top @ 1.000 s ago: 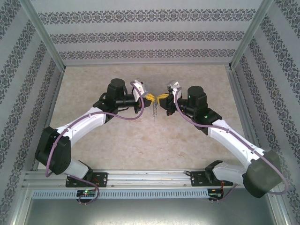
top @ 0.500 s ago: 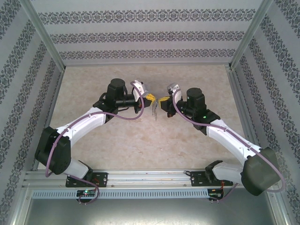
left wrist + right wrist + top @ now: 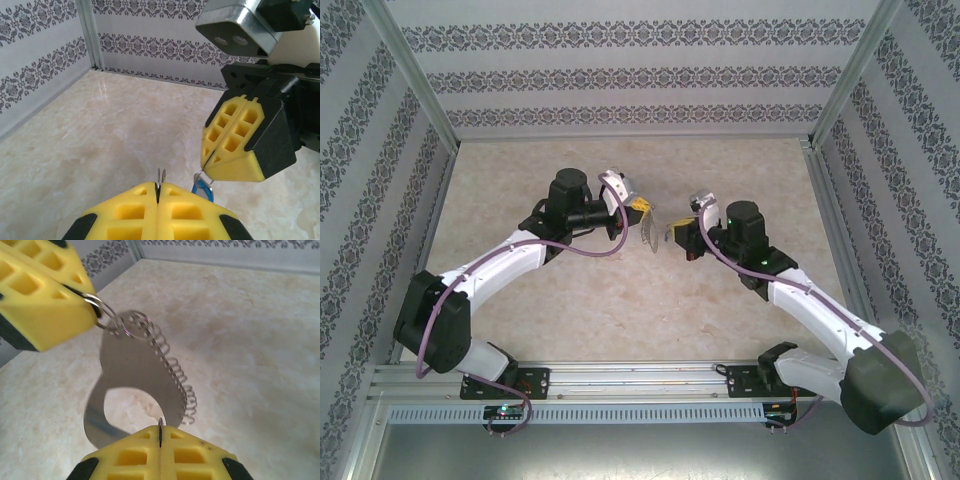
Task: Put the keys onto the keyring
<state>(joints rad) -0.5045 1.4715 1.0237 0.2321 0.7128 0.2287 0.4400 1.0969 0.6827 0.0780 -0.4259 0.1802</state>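
L pincer (image 3: 89,302) is shut on the small ring atop the keyring (image 3: 132,367). The grey loop & chain (image 3: 176,375) hang below it, in the air over the mid surface (image 3: 620,310), nearer the far edge. R pincer (image 3: 210,160) sits just beside it, shut on the thin ring of the keys (image 3: 202,189), w/ the blue tag dangling under its tips.

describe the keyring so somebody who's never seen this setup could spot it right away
Above the middle of the beige marble table, look just under the yellow pads of the left gripper. There hangs the keyring, a flat grey metal loop with a wide oval opening. A fine coiled chain runs along its edge, and it is far bigger than the little blue tag nearby.
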